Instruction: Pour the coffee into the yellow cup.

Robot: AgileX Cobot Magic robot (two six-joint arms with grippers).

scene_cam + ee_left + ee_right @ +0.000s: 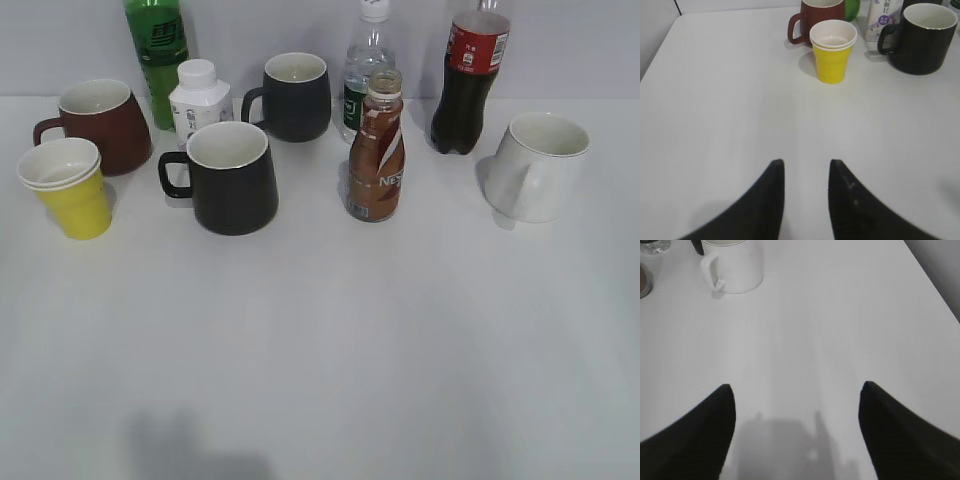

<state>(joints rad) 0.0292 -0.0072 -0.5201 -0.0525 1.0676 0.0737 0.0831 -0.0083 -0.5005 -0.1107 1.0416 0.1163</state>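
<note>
The coffee bottle [377, 150], brown with a white swirl label, stands upright at the middle back of the table, and its edge shows at the left of the right wrist view [644, 282]. The yellow cup [70, 190], white inside, stands at the far left, and in the left wrist view [832, 55] it is straight ahead. My left gripper [806, 165] is open a little and empty, well short of the cup. My right gripper [796, 390] is wide open and empty over bare table. Neither gripper shows in the exterior view.
A brown mug [100, 122] stands behind the yellow cup. Two black mugs [230, 175] [295, 95], a green bottle [157, 50], a small white bottle [198, 95], a water bottle [365, 70], a cola bottle [470, 75] and a white mug [540, 165] stand along the back.
</note>
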